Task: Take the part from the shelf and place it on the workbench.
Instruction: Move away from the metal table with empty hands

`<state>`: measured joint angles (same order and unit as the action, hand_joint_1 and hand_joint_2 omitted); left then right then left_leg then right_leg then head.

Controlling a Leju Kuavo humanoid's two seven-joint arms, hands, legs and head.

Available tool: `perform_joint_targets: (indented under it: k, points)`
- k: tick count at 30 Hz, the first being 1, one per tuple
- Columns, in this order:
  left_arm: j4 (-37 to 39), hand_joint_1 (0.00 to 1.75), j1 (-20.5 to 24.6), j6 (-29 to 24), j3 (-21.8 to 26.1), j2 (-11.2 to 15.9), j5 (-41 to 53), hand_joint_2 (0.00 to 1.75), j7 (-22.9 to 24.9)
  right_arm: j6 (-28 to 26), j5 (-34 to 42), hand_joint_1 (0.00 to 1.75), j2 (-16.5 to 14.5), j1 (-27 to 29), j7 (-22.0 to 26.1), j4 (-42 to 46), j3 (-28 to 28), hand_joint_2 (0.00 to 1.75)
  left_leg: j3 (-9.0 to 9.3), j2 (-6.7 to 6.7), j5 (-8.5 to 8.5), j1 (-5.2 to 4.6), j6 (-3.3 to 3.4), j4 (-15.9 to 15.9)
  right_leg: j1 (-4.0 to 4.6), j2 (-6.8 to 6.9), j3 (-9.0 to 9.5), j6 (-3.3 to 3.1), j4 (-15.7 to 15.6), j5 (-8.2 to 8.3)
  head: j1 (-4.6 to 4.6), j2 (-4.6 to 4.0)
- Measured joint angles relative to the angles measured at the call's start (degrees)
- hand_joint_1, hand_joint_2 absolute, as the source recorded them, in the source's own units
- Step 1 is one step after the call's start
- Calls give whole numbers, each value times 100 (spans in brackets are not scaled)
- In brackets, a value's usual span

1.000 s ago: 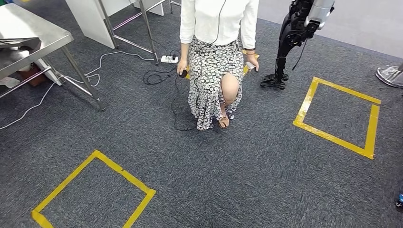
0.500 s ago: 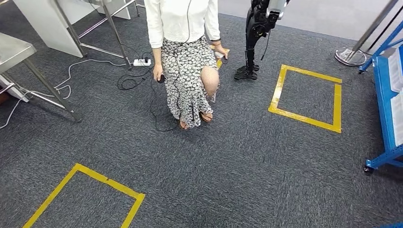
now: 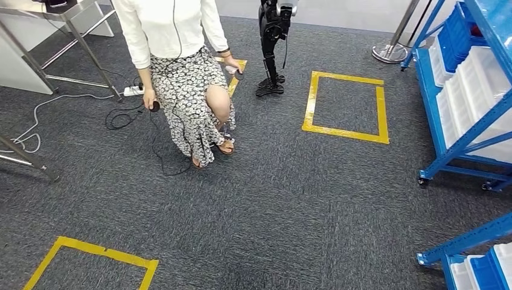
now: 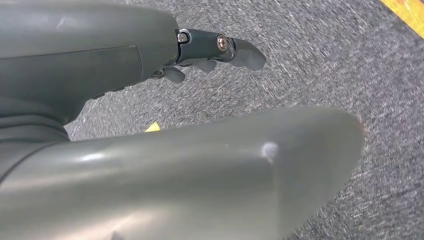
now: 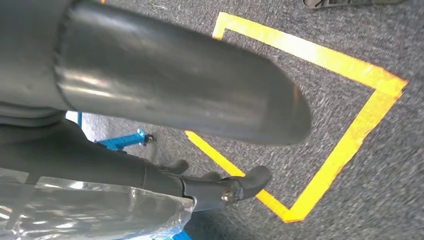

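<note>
A blue shelf (image 3: 450,148) with white and blue bins (image 3: 477,90) stands along the right side in the head view; I cannot make out a single part in them. A second blue rack (image 3: 465,244) shows at the lower right. A leg of a metal table (image 3: 24,160) is at the left edge. My left hand (image 4: 210,50) hangs over the carpet, fingers stretched out, holding nothing. My right hand (image 5: 220,187) also hangs with its fingers out and nothing between them and the thumb. Crinkled clear plastic (image 5: 90,212) lies on the outer side of that hand.
A person (image 3: 181,72) in a white top and flowered skirt sits ahead on the left, holding small devices on cables. Another robot's dark legs (image 3: 272,42) stand behind. Yellow tape squares (image 3: 344,106) (image 3: 90,254) mark the carpet. A power strip (image 3: 133,90) and cables lie on the floor.
The whole view has swung to the right: the metal table slid off to the left, the person shifted left, and the blue shelves came into view on the right.
</note>
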<state>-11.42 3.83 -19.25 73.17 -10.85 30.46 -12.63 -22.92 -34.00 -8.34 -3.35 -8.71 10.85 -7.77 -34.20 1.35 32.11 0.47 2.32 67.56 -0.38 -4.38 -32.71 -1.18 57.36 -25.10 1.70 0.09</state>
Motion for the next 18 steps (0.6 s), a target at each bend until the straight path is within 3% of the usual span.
perform_joint_targets:
  k: [1,3,5,6,8,10,12,13,14,16,18]
  points:
    - [-4,0,0,-3,9,10,3,0,-1,6,3,0,-13,-10,-8,1,7,0,182,135,-187,-40,78,-382,8,-68,3,8,1,12,-2,0]
    - [-14,0,8,-8,19,29,13,0,-9,-4,16,0,-50,-25,-38,1,14,0,378,296,-372,-119,188,-827,-10,-192,-22,46,-2,46,3,0]
    - [-21,0,31,-9,19,34,18,0,-19,-24,26,0,-80,-11,-67,0,19,0,407,211,-412,-163,250,-931,-19,-302,-46,117,-47,95,5,0]
    - [-22,0,45,-9,19,28,18,0,-21,-31,28,0,-79,5,-76,-1,20,0,455,139,-474,-157,274,-1036,-5,-262,-62,136,-53,107,5,0]
    - [-23,0,57,-8,20,17,18,0,-24,-39,29,0,-62,15,-84,-1,21,0,554,-20,-623,-136,337,-1289,29,5,-192,126,141,-12,-15,0]
    - [-22,0,47,-2,20,9,18,0,-26,-48,29,0,-38,3,-99,-1,21,0,567,-193,-699,-123,351,-1393,-3,290,-519,92,783,-332,-40,0]
    - [-22,0,41,10,20,1,24,0,-44,-72,27,0,-23,5,-168,-1,21,0,524,-372,-713,-116,318,-1388,-82,365,-780,158,1353,-536,-49,0]
    - [-22,0,40,21,20,-2,37,0,-63,-87,31,0,-18,15,-221,-1,20,0,505,-451,-714,-103,284,-1379,-128,395,-749,232,1344,-512,-48,0]
    - [-23,0,41,36,19,-4,52,0,-86,-102,34,0,-12,26,-268,-2,20,0,487,-525,-708,-82,238,-1357,-176,446,-606,322,1125,-422,-48,0]
    - [-27,0,39,73,18,1,96,0,-121,-126,51,0,-3,31,-318,-2,19,0,420,-661,-653,-47,107,-1239,-236,672,-138,473,362,-201,-57,0]
    - [-34,0,40,112,15,11,145,0,-134,-150,79,0,0,16,-317,1,19,0,354,-782,-545,-36,-25,-1088,-228,809,80,443,-17,-123,-51,0]
